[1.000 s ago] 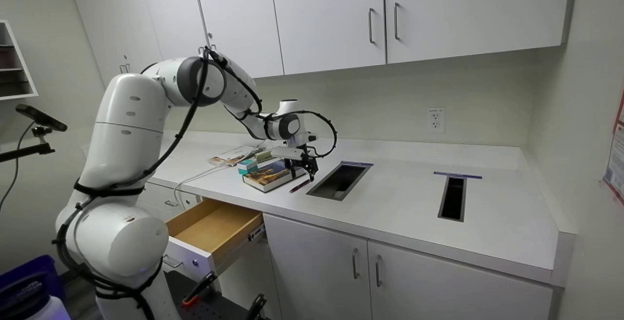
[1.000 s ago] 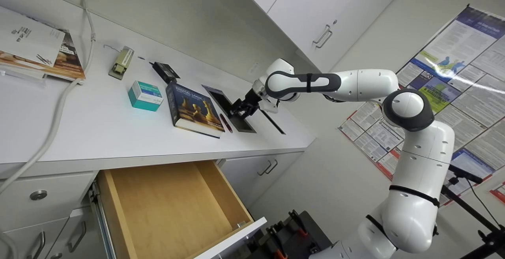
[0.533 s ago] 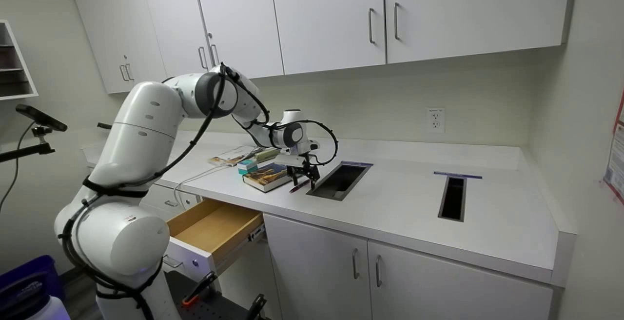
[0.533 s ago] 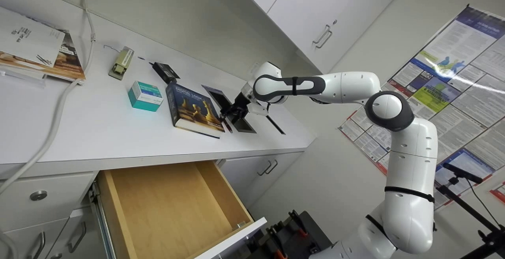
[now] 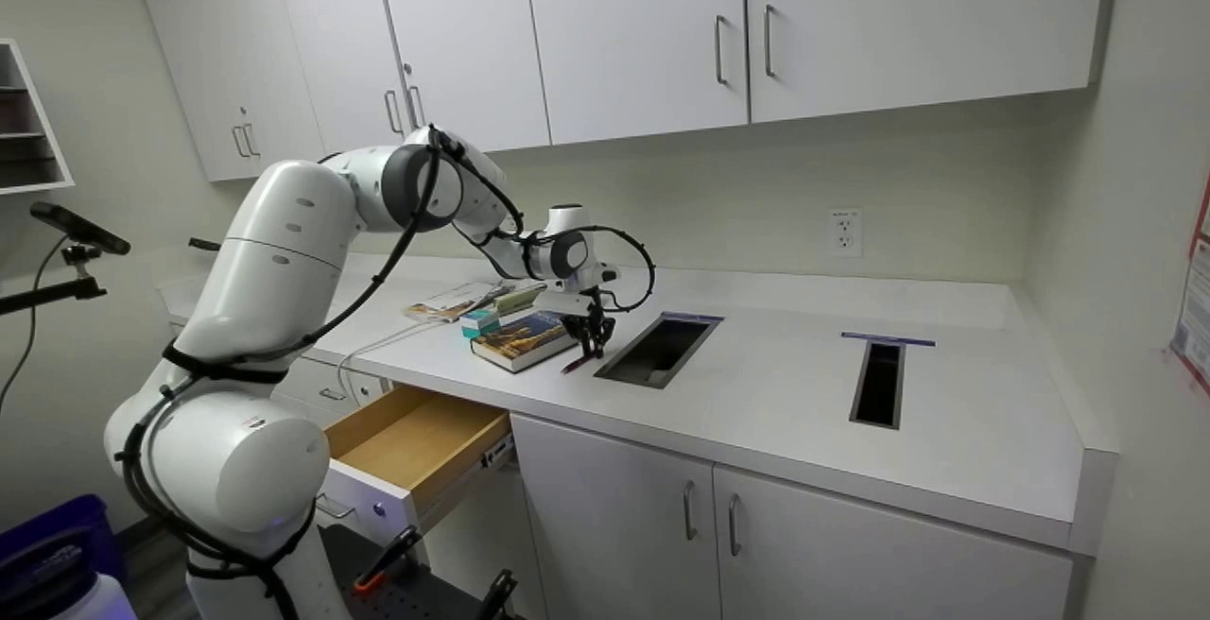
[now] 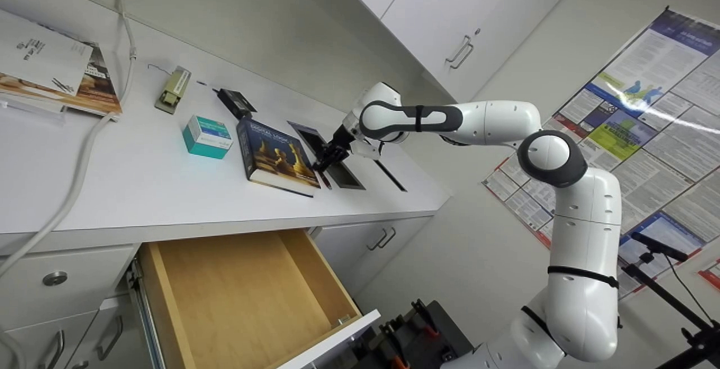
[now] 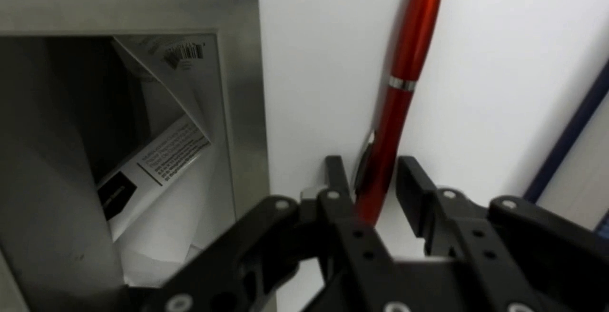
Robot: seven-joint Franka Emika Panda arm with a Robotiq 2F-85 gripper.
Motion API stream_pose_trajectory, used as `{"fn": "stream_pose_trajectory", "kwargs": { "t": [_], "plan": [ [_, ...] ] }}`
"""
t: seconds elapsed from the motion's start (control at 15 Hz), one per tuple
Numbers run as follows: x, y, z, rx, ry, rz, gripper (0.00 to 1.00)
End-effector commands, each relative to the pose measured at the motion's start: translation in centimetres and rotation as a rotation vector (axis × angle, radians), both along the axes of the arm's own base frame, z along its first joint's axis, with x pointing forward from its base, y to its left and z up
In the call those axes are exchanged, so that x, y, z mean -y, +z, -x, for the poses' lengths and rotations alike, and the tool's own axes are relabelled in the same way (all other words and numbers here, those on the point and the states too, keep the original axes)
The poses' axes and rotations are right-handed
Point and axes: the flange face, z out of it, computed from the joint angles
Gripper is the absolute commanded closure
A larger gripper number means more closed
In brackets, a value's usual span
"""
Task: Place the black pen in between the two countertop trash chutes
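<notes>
The pen in view is red rather than black; I can make out no black pen. It lies flat on the counter between the book and the wide trash chute. My gripper reaches down around one end of this pen. Its fingers stand partly closed, one on each side, and some white counter shows between them beside the pen. In both exterior views the fingertips look close to the counter, hiding part of the pen. Farther along the counter is the narrow trash chute.
A thick book lies close beside the pen. Beyond it are a teal and white box, a black item and a white cable. An open drawer juts out below the counter. Cabinets hang above.
The arm has come down and across from beside the wide chute to the pen. Over the last half second the fingers have drawn much closer together around it. The pen looks unmoved.
</notes>
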Motion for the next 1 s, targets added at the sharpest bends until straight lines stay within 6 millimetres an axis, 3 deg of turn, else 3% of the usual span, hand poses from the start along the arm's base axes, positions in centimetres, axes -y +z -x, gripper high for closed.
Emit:
{"fn": "stream_pose_trajectory", "kwargs": {
  "t": [0.0,0.07,0.27,0.4,0.53,0.73,0.93],
  "plan": [
    [-0.5,0.0,-0.7,-0.013,-0.015,0.010,0.97],
    [-0.5,-0.1,-0.8,-0.015,-0.014,0.012,1.00],
    [-0.7,0.0,-0.9,-0.027,-0.008,0.016,0.96],
    [0.0,2.0,-0.3,-0.023,-0.022,0.033,0.96],
    [1.9,4.7,0.2,0.019,-0.093,0.075,0.96],
    [6.4,8.2,0.2,0.082,-0.270,0.117,0.96],
    [11.5,9.8,0.3,0.124,-0.438,0.148,0.96]
  ]
}}
